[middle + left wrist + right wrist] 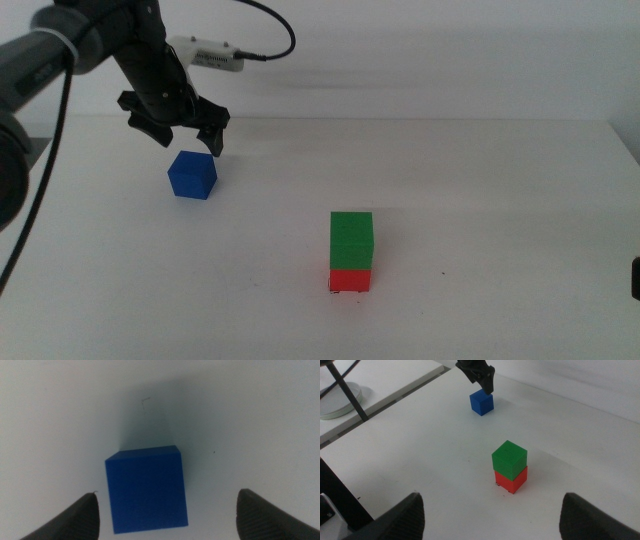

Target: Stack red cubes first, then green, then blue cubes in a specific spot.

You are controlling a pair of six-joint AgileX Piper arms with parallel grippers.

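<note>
The green cube (351,240) sits on top of the red cube (350,280) near the middle front of the white table; the pair also shows in the right wrist view, green cube (509,456) over red cube (512,481). The blue cube (192,175) lies alone at the back left, and also shows in the left wrist view (146,488). My left gripper (182,139) hangs open just above and behind the blue cube, its jaws apart on either side of it. My right gripper (492,515) is open and empty at the right edge of the table, well away from the stack.
A white device with a cable (208,55) is mounted on the wrist of the left arm. A round white object (342,400) lies on a side surface beyond the table edge. Small dark scuffs (443,273) mark the tabletop right of the stack.
</note>
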